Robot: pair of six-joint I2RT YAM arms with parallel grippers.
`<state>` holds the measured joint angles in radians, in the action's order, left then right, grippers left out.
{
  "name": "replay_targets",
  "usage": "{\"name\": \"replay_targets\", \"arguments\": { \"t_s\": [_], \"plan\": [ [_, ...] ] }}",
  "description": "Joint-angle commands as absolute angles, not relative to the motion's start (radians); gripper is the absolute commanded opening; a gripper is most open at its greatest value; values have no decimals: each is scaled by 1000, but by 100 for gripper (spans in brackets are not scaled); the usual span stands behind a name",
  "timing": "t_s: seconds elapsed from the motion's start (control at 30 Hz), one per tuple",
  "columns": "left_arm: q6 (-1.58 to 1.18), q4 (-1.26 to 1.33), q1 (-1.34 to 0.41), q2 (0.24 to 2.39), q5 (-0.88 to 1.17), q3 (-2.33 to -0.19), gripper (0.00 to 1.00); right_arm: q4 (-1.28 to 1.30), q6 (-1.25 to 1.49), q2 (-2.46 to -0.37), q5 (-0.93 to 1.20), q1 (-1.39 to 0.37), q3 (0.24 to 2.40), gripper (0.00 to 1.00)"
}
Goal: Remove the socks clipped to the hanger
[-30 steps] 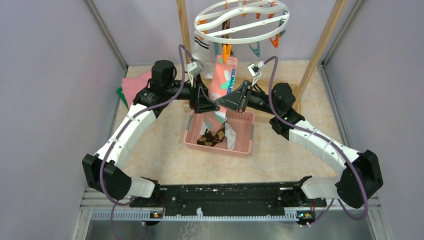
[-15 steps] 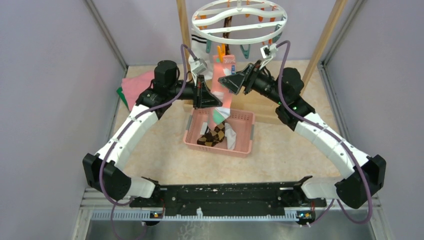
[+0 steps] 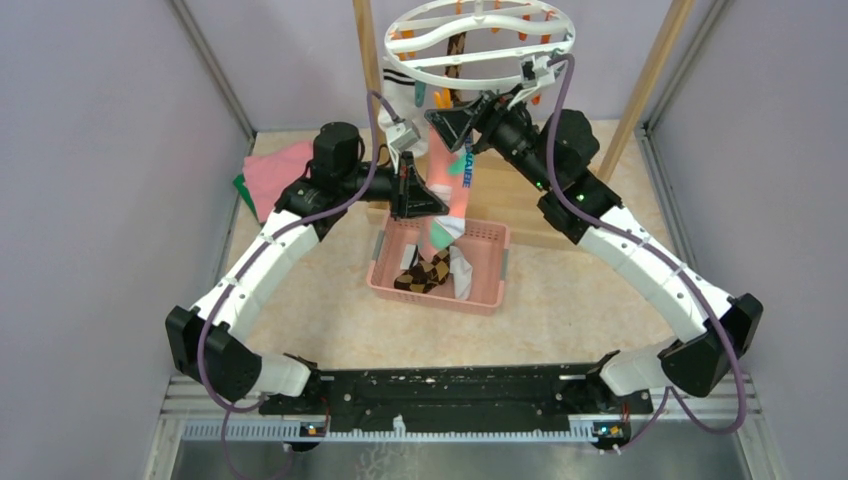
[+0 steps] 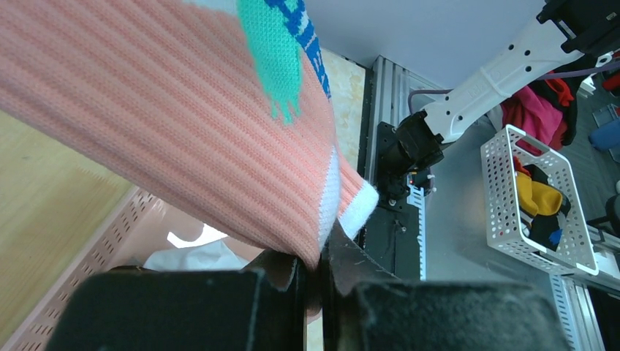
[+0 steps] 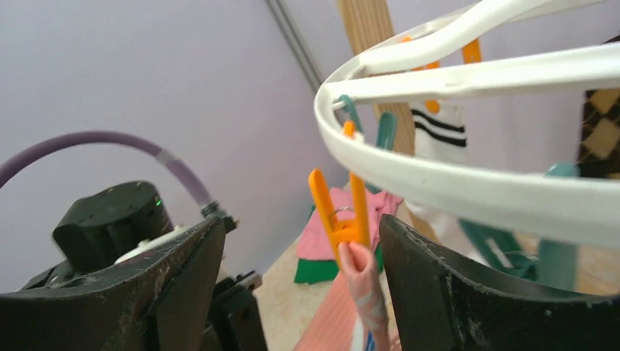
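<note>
A pink sock with teal patches (image 3: 452, 190) hangs from an orange clip (image 5: 340, 212) on the white ring hanger (image 3: 480, 45). My left gripper (image 3: 432, 208) is shut on its lower part, and the ribbed knit (image 4: 183, 131) runs down between the pads (image 4: 319, 263). My right gripper (image 3: 447, 128) is up at the hanger's rim (image 5: 453, 175). It is open (image 5: 300, 234), one finger on each side of the orange clip and the sock's top (image 5: 365, 285). A white sock with a striped cuff (image 3: 400, 90) and an argyle sock (image 3: 455, 50) also hang there.
A pink basket (image 3: 485, 290) below the hanger holds an argyle sock (image 3: 425, 275) and a white one. Wooden posts (image 3: 365, 50) (image 3: 655, 70) stand on either side, and teal clips (image 5: 556, 248) dangle from the ring. Folded pink and green cloths (image 3: 270, 170) lie at the left.
My left gripper has shut on the pink sock. My right gripper let go of the sock, opened, and rose to straddle the orange clip.
</note>
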<state>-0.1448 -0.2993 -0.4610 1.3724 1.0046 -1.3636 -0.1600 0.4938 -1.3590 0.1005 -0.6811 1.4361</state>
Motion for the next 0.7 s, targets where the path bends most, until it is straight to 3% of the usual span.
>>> {"name": "replay_targets", "arguments": {
  "t_s": [0.0, 0.37, 0.47, 0.67],
  "plan": [
    [-139, -280, -473, 1342, 1017, -1371, 0, -160, 410, -1401, 20, -684, 1526, 75],
    [-127, -295, -484, 1343, 1030, -1386, 0, -162, 384, -1484, 7, -685, 1610, 52],
    [-126, -297, -486, 1341, 1030, -1381, 0, -171, 387, -1488, 5, -685, 1612, 41],
    [-102, -311, -486, 1346, 1001, -1377, 0, -175, 392, -1464, -25, -684, 1601, 8]
  ]
}}
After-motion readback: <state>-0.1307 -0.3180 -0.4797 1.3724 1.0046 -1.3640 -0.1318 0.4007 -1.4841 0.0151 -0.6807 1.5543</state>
